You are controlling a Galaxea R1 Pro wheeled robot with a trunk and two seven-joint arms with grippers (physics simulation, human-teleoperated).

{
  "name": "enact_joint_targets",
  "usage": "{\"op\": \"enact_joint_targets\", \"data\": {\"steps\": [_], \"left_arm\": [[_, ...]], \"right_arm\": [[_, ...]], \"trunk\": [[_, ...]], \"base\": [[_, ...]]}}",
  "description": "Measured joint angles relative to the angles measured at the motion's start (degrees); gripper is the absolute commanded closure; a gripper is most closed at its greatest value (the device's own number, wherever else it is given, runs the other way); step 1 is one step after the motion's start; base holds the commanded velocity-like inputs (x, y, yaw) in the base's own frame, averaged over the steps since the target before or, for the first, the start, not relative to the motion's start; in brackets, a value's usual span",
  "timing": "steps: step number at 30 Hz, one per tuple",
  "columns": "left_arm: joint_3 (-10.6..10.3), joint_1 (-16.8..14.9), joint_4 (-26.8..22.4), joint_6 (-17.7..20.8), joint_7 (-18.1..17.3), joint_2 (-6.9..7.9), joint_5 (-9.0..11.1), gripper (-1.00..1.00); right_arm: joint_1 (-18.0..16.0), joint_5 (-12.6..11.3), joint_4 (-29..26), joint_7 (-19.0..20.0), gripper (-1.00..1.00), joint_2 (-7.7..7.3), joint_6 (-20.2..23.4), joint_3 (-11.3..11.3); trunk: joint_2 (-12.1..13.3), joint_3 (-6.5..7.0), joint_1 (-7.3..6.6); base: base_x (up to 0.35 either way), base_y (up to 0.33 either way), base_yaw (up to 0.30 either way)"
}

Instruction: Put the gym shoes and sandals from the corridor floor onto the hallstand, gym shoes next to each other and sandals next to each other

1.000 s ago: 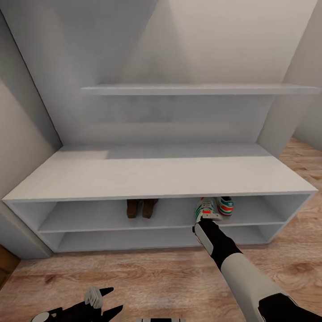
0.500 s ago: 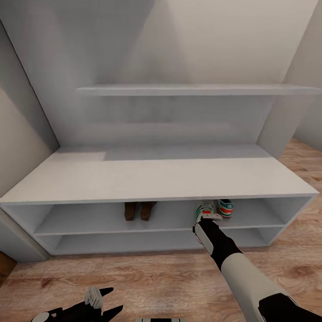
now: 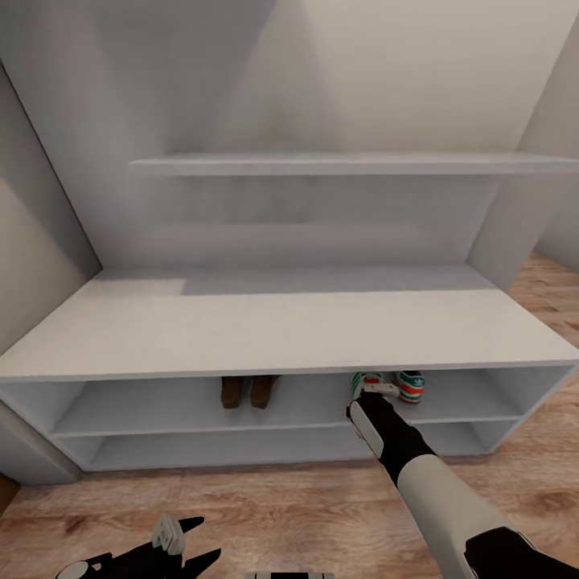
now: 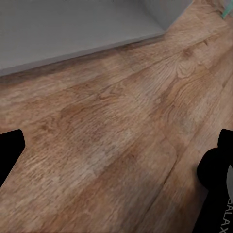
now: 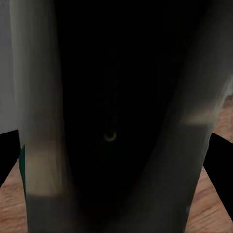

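Item: hallstand (image 3: 289, 330), mid-frame, now shows less of its upper slot; our view has shifted, only the gripped shoe moved. Sandals (image 3: 248, 391) paired centre. Gym shoes (image 3: 410, 384) paired lower right; our right gripper (image 3: 371, 392) grips the nearer one. Left gripper (image 3: 178, 540) spread, empty. Release pending.
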Motion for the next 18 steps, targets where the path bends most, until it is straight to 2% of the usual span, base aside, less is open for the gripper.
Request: {"op": "enact_joint_targets", "data": {"steps": [18], "left_arm": [[0.0, 0.0, 0.0, 0.0, 0.0, -0.01, 0.0, -1.0]], "right_arm": [[0.0, 0.1, -0.1, 0.0, 1.0, -0.01, -0.1, 0.0]], "trunk": [[0.0, 0.0, 0.01]], "base": [[0.072, 0.0, 0.0]]}}
